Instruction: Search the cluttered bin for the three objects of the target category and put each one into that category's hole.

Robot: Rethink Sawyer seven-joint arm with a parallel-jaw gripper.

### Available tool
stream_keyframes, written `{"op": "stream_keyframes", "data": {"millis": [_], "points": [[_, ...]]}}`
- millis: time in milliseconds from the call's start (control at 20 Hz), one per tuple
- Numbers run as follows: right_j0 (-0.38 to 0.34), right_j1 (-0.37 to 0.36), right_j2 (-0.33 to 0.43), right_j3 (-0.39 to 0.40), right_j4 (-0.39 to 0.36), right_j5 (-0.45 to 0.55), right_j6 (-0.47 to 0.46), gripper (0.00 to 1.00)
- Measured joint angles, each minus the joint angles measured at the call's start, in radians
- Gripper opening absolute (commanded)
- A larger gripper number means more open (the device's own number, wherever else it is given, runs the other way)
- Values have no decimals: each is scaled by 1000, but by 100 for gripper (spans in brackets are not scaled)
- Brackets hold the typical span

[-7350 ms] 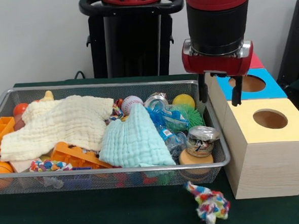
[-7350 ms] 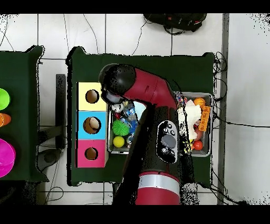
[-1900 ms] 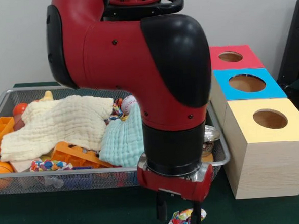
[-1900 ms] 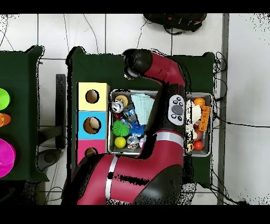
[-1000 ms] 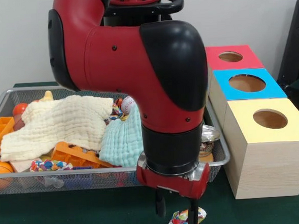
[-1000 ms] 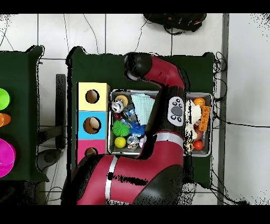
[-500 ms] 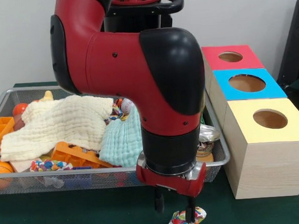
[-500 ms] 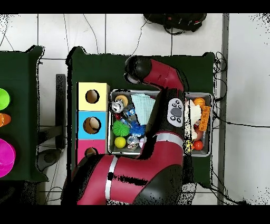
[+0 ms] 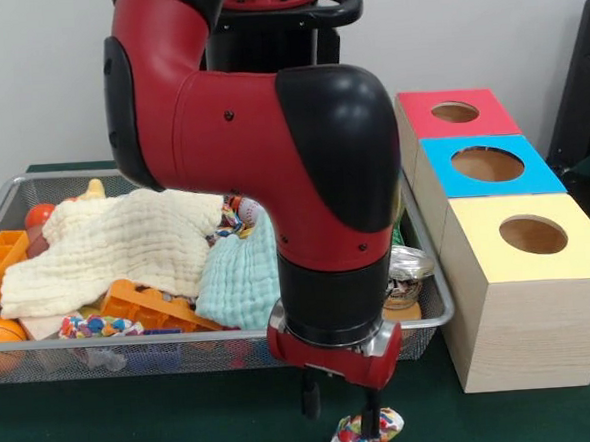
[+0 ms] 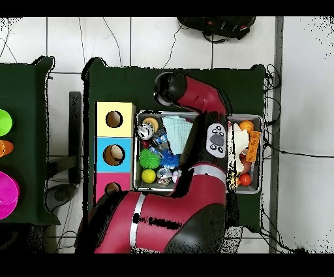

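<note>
Claw (image 9: 340, 419) of mine is open over the knotted, multicolored rope toy (image 9: 363, 436) on green felt table (image 9: 137, 421), just before the wire-mesh bin (image 9: 182, 338) of crumpled cloths.

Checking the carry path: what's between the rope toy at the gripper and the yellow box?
Front view: only bare green table between the rope toy under the gripper and the yellow box.

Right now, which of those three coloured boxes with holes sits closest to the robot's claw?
The yellow-topped box: it is the frontmost of the row, nearest the gripper beside the bin; the blue-topped box and red-topped box lie farther back.
</note>
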Motion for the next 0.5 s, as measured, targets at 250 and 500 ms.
{"op": "stream_keyframes", "data": {"millis": [250,500], "points": [[5,-4,0,18,-3,-47,0,100],[15,-4,0,18,-4,-77,0,100]]}}
